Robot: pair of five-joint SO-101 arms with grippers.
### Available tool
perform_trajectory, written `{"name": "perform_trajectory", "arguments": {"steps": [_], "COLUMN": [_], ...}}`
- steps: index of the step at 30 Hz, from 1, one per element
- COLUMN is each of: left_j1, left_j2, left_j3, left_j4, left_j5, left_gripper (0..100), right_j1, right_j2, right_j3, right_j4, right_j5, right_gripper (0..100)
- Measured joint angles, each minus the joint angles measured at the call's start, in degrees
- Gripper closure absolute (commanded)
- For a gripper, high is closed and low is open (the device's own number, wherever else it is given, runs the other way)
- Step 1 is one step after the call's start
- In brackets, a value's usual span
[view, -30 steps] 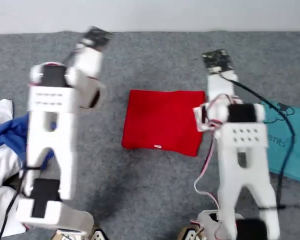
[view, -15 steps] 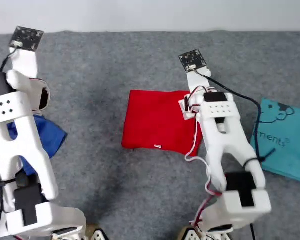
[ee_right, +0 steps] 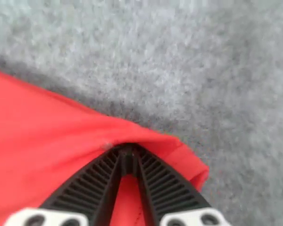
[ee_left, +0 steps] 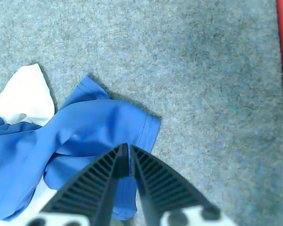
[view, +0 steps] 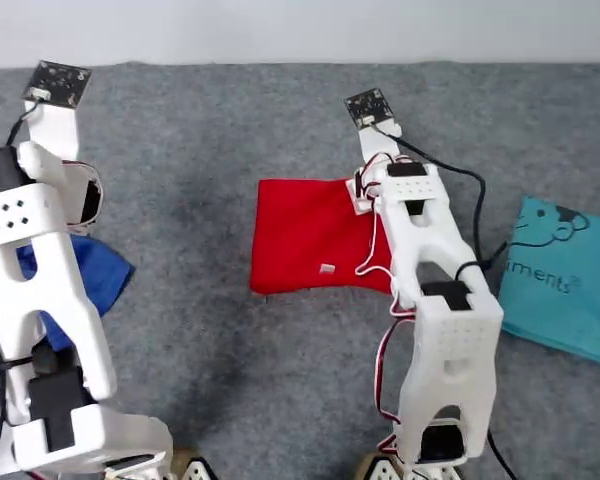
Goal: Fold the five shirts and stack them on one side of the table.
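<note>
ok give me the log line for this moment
left tool: shut above blue shirt | right tool: shut on red shirt corner | teal shirt: flat, apart from red shirt

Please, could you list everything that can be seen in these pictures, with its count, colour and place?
red shirt: 1, red, folded, middle of the table, one corner under the right claw.
teal shirt: 1, teal with a dark drawing, lying flat at the right side.
blue shirt: 1, blue, crumpled, left side.
white shirt: 1, white, beside and partly under the blue shirt.
table: 1, grey fuzzy cover.
left arm: 1, white, above the blue shirt.
right arm: 1, white, at the red shirt's right edge.
left claw: 1, black, shut, tips over the blue shirt.
right claw: 1, black, shut on the red shirt.
</note>
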Motion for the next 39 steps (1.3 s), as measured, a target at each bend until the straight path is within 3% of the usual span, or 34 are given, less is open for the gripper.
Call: {"name": "perform_trajectory", "arguments": {"steps": [10,17,21,27,39], "left_j1": [0.0,0.0,0.0,0.0,0.0], "left_j2": [0.0,0.0,0.0,0.0,0.0], "left_j3": [0.0,0.0,0.0,0.0,0.0], "left_j4": [0.0,0.0,0.0,0.0,0.0], "left_j5": [-2.7,-3.1,-3.1,-3.1,-3.1], "left_gripper": [99,99,99,99,99], "right_j1": [-0.6,-1.8,-5.9,-9.4,-6.8], "right_j2": [-4.1,-8.2,-8.2,-2.6,2.1], "right_j3": [-12.1,-17.1,-17.1,-17.1,-21.5], "right_j4": [21.5,38.2,47.3,49.8,50.9], "right_j5": [0.0,-12.7,-23.0,-31.5,-32.5], "right_gripper": [98.0,69.3,64.9,64.9,64.8]}}
